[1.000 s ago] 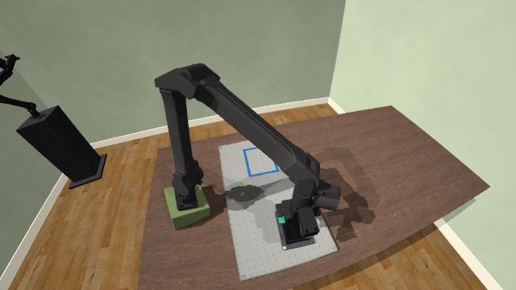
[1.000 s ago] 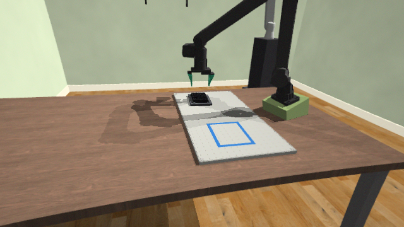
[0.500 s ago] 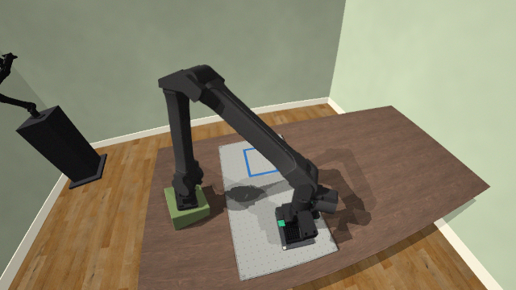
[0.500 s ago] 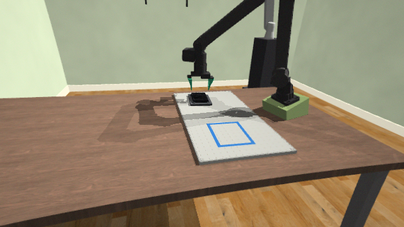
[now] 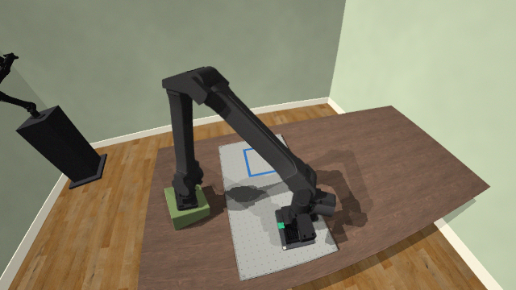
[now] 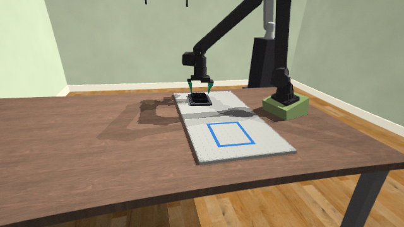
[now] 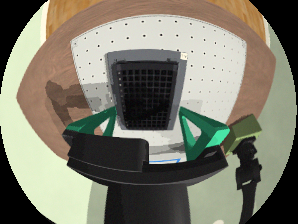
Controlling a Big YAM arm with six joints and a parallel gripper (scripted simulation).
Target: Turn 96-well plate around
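Observation:
The black 96-well plate [image 6: 199, 98] sits in the grey plate nest N1 [image 6: 199, 103] at one end of the grey deck; it also shows in the wrist view [image 7: 147, 94] and, partly hidden by the wrist, in the top view [image 5: 293, 234]. My gripper [image 6: 199, 88] is open, with its green fingertips spread either side just above the plate's top and touching nothing. In the wrist view the gripper [image 7: 145, 132] straddles the plate's near end. The blue taped outline B1 [image 6: 230, 134] lies on the deck, apart from the plate. I cannot tell which corner is cut off.
The arm's green base block [image 6: 285, 106] stands beside the deck on the brown table. A black stand [image 5: 60, 147] is on the floor off the table. The deck [image 5: 266, 205] is a dotted grey board.

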